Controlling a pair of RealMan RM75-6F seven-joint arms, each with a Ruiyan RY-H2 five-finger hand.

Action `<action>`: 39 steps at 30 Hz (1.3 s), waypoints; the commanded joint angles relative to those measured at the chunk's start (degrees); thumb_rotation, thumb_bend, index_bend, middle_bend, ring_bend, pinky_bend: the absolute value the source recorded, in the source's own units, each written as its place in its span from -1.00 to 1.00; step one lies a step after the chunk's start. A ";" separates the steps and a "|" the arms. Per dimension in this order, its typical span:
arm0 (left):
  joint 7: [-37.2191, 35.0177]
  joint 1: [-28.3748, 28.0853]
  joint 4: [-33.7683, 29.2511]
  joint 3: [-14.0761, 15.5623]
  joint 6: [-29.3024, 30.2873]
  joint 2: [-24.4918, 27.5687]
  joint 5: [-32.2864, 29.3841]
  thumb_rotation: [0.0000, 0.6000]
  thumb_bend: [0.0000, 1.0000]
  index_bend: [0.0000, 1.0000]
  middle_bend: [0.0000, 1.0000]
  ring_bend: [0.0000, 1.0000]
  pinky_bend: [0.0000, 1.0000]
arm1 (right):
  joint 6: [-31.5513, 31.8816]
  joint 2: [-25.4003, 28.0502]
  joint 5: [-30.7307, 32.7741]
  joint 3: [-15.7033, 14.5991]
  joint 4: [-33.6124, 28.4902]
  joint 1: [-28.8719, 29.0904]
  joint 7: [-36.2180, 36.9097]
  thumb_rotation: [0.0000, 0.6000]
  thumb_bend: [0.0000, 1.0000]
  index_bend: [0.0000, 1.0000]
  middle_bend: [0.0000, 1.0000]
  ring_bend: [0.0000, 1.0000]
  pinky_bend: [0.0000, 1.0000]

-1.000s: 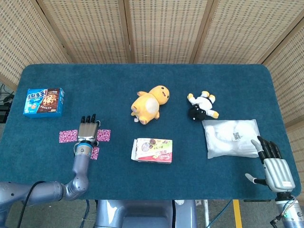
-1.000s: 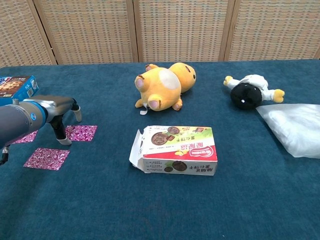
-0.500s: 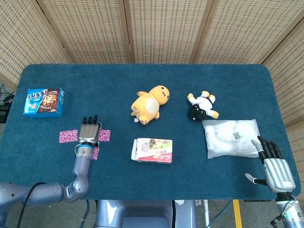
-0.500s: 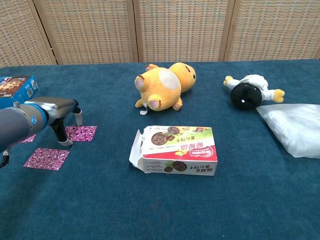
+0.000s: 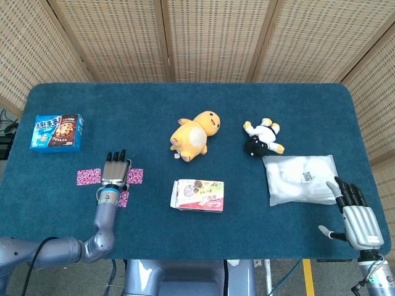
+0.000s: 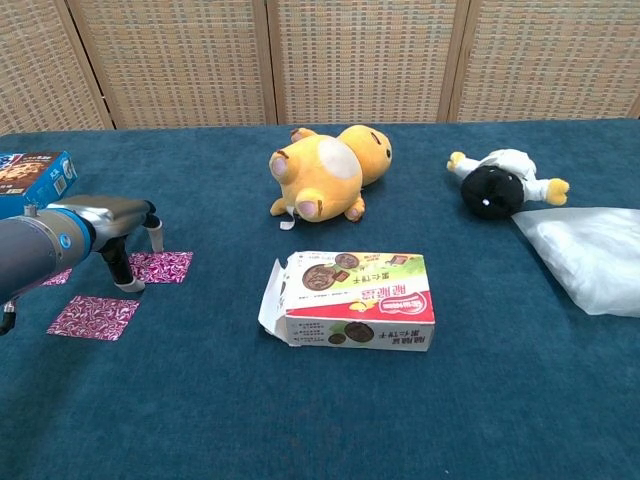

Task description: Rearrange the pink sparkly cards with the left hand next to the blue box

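Note:
Three pink sparkly cards lie on the blue cloth. One card [image 5: 88, 177] is left of my left hand [image 5: 115, 170], one [image 5: 134, 176] is right of it, and a third [image 5: 123, 198] sits by the wrist. The hand is palm down over them with its fingers apart and curved down. In the chest view a fingertip [image 6: 130, 283] touches the table at the edge of the right-hand card; it grips nothing. The blue box [image 5: 57, 132] lies further back and to the left. My right hand [image 5: 357, 217] rests open at the near right edge.
A yellow plush [image 5: 195, 135] and a black-and-white plush [image 5: 263, 138] lie mid-table. A snack carton [image 5: 198, 195] sits in front of them, and a white plastic bag [image 5: 301, 177] at the right. Bare cloth lies between the cards and the blue box.
My left hand has drawn back very slightly toward the near edge, and the cards lie much as before. The right hand has not moved.

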 commanded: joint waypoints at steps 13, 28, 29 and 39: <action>-1.22 0.71 0.20 -0.27 0.30 0.09 1.56 1.00 -0.34 -0.02 -1.00 -1.00 -1.00 | -0.08 0.03 -0.10 -0.10 -0.03 0.02 -0.01 1.00 -0.84 -1.00 -1.00 -1.00 -1.00; -2.27 1.57 -2.88 -0.89 1.43 2.88 2.80 1.00 -0.33 0.00 -1.00 -1.00 -1.00 | -0.05 0.01 -0.25 -0.17 0.00 0.02 -0.07 1.00 -0.84 -1.00 -1.00 -1.00 -1.00; -2.36 1.66 -3.09 -0.94 1.50 3.10 2.78 1.00 -0.33 0.00 -1.00 -1.00 -1.00 | -0.04 0.01 -0.28 -0.18 -0.01 0.02 -0.08 1.00 -0.84 -1.00 -1.00 -1.00 -1.00; -4.48 4.52 -7.09 0.45 2.63 8.54 4.06 1.00 -0.33 0.00 -1.00 -1.00 -1.00 | -0.04 0.05 -0.23 -0.23 -0.14 -0.03 -0.30 1.00 -0.83 -1.00 -1.00 -1.00 -1.00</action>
